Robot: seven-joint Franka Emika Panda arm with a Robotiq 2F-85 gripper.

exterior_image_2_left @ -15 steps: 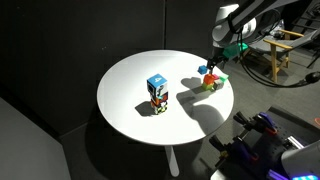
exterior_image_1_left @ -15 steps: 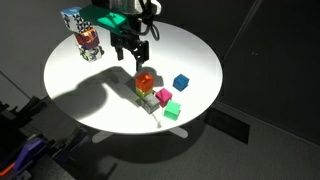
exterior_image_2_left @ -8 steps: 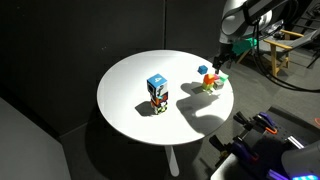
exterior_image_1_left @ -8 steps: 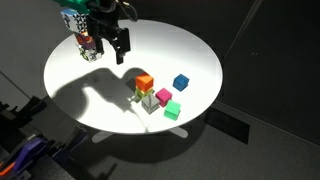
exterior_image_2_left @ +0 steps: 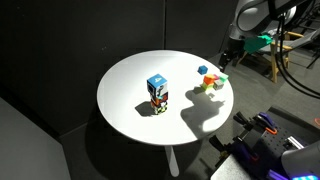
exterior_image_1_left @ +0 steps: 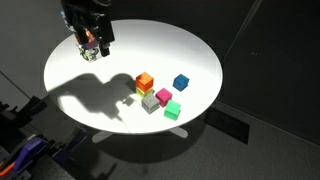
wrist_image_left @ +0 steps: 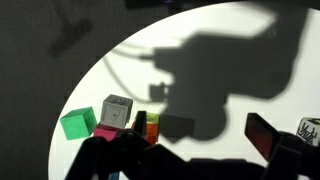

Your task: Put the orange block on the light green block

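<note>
The orange block sits on top of the light green block near the middle of the round white table. The pair also shows in an exterior view and in the wrist view, where the orange block and the light green block touch. My gripper is open and empty. It hangs high above the table, well away from the blocks, and also shows in an exterior view. Its dark fingers frame the bottom of the wrist view.
A grey cube, a magenta cube, a bright green cube and a blue cube lie around the stack. A tall patterned box stack stands well in from the table's edge. The floor around is dark.
My gripper has risen from just above the orange block and moved away toward the patterned box stack. The orange block stays on the light green block.
</note>
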